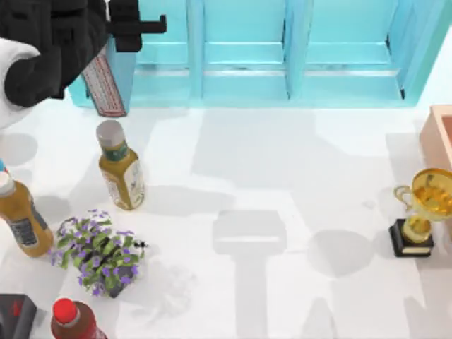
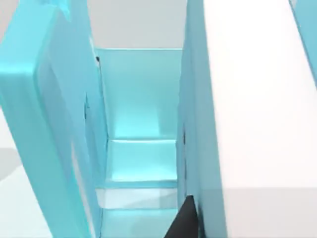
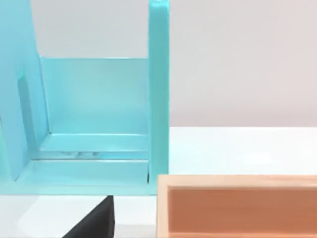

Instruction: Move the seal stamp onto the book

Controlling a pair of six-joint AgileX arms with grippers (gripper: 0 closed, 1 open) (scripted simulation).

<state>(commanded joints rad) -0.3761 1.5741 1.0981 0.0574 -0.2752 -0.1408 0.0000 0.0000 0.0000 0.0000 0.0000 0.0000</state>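
Left gripper (image 1: 141, 28) up at the far left corner of the table (image 1: 282, 176), hovering over the left end of the teal shelf (image 1: 296, 70), the bulky black arm hiding much below it. Jaw state there impossible to tell. Just below that arm, the book (image 1: 104, 88): upright in front of the shelf's left end, red-and-white spine label facing outward, teal cover beside it. In the left wrist view, a dark tip of the left gripper (image 2: 185, 223) near a shelf compartment. In the right wrist view, a dark tip of the right gripper (image 3: 96, 220) low, beside a peach box (image 3: 237, 203), the shelf's right end behind; jaw state impossible to tell. Elsewhere on the table: grey-capped bottle (image 1: 121, 169) left of centre, orange bottle (image 1: 21, 219) at the left edge, purple-flowered plant (image 1: 99, 251) near them, red-capped bottle (image 1: 74, 321) and dark box (image 1: 14, 314) at the near left corner, gold trophy (image 1: 424, 212) near the right edge, well apart from the book.
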